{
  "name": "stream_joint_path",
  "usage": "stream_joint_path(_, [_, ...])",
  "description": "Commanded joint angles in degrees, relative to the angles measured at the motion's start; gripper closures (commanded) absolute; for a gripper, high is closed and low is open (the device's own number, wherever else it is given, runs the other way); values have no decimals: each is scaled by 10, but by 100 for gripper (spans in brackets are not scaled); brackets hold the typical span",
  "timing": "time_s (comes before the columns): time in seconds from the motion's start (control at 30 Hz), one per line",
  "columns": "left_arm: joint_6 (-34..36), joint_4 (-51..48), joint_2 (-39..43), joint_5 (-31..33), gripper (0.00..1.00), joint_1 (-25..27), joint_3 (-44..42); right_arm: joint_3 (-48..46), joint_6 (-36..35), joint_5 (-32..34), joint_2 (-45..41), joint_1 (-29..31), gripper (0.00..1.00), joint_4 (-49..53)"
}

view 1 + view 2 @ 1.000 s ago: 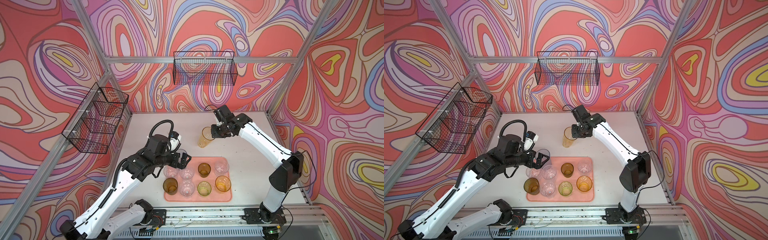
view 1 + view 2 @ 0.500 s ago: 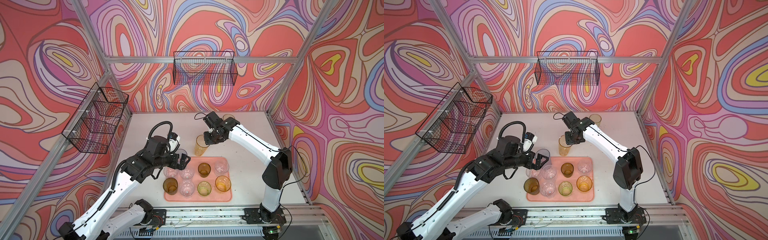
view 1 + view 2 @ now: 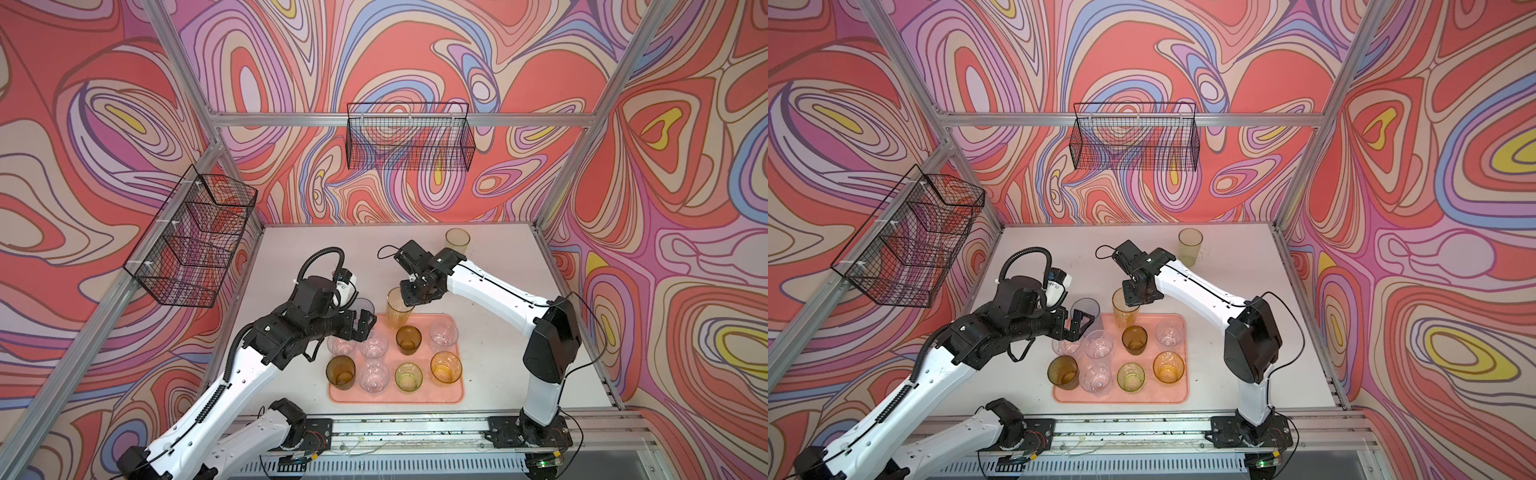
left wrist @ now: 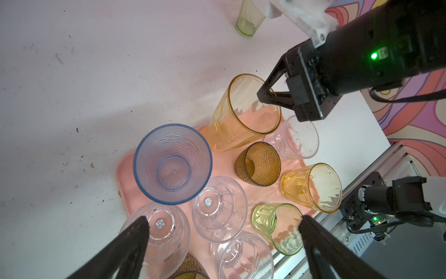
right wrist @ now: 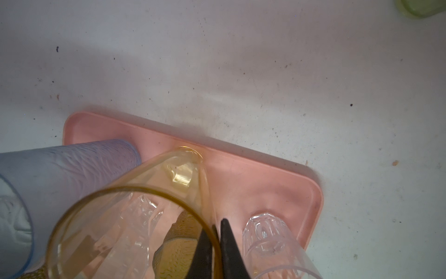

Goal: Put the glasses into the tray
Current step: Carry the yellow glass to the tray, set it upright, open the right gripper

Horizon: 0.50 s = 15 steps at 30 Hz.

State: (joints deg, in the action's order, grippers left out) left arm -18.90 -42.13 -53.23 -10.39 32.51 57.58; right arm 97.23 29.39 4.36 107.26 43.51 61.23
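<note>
1. At the tray's far rim, the right hand [image 3: 407, 300] is pinched shut on the lip of the tall yellow glass [image 3: 398, 316], one finger inside and one outside. The glass is tilted, its base just over the tray [image 3: 436, 395] edge beside the blue glass [image 4: 172, 164].
2. Change: a second ago this glass hung over the bare bench [image 3: 507, 249], clear of the tray. The arm has swung it in and down. Can't tell if the base touches yet.
3. Left hand [image 3: 1074, 326] is spread wide and holds nothing, above the tray's left side near the blue glass. It has barely moved.
4. Tray already holds eight short glasses [image 3: 408, 338] plus the blue one.
5. Meaning: the tenth glass is nearly placed. It likely needs righting, setting down and release. The gap is tight, so neighbours could get knocked.
6. One green-yellow glass [image 3: 457, 241] is left at the back of the bench, well apart from the tray. Probably next.
</note>
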Motion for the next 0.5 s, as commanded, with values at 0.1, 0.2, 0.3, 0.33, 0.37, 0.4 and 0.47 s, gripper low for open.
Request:
stream_joint_path(0.1, [-1,8,5,10,0,-3,-6,-17,18,23,-16,9,100,-10])
stream_joint_path(0.2, [0,7,4,10,0,-4,-7,-22,20,20,-16,9,100,-16])
stream_joint_path(0.3, [1,6,1,11,0,-3,-7,-21,21,19,-12,8,100,-17])
stream_joint_path(0.33, [1,7,1,10,0,-3,-8,-21,22,18,-10,9,100,-17])
stream_joint_path(0.37, [1,7,2,10,0,-3,-8,-20,22,17,-9,9,100,-17])
stream_joint_path(0.4, [1,8,2,10,0,-3,-8,-20,22,15,-8,8,100,-18])
stream_joint_path(0.47, [1,8,3,13,0,-3,-9,-20,23,18,-8,9,97,-17])
